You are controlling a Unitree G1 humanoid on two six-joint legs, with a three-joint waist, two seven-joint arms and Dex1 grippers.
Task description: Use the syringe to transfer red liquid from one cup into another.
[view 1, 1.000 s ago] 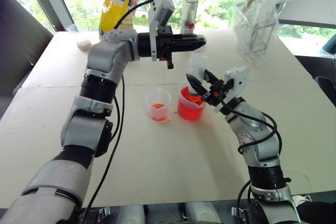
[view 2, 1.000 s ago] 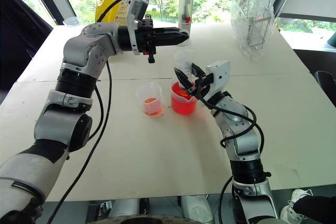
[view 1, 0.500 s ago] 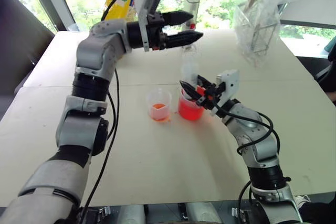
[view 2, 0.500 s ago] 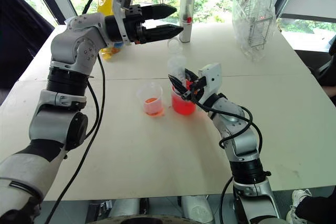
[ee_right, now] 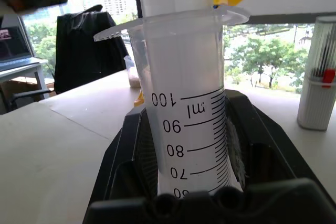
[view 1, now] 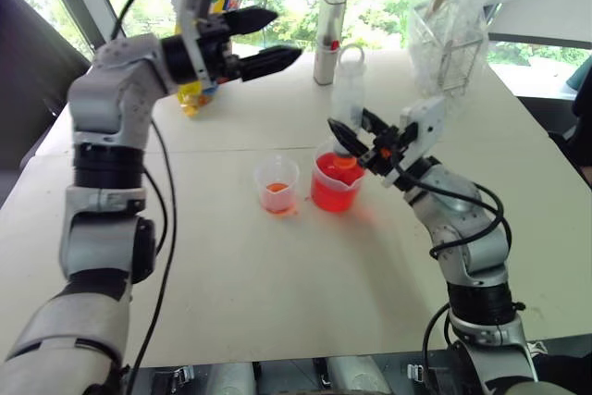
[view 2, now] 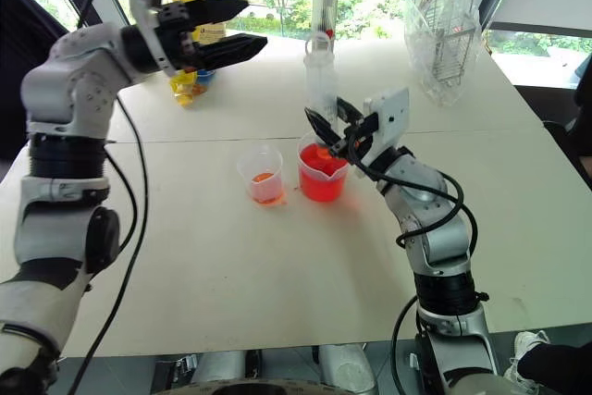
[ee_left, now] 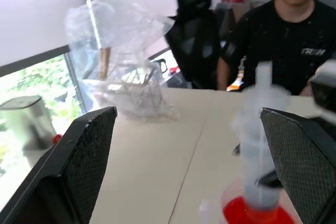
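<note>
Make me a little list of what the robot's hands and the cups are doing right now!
left gripper: open, empty, raised over the far part of the table
right gripper: shut on the syringe
syringe: upright, tip down in the beaker
beaker: holds lots of red liquid
small cup: on the beaker's left, a little red liquid at the bottom
silver canister: standing at the far edge

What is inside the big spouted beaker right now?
Red liquid fills the lower part of the beaker. The syringe, gripped upright by the right gripper, points down into it; its lower end shows below the fingers.
</note>
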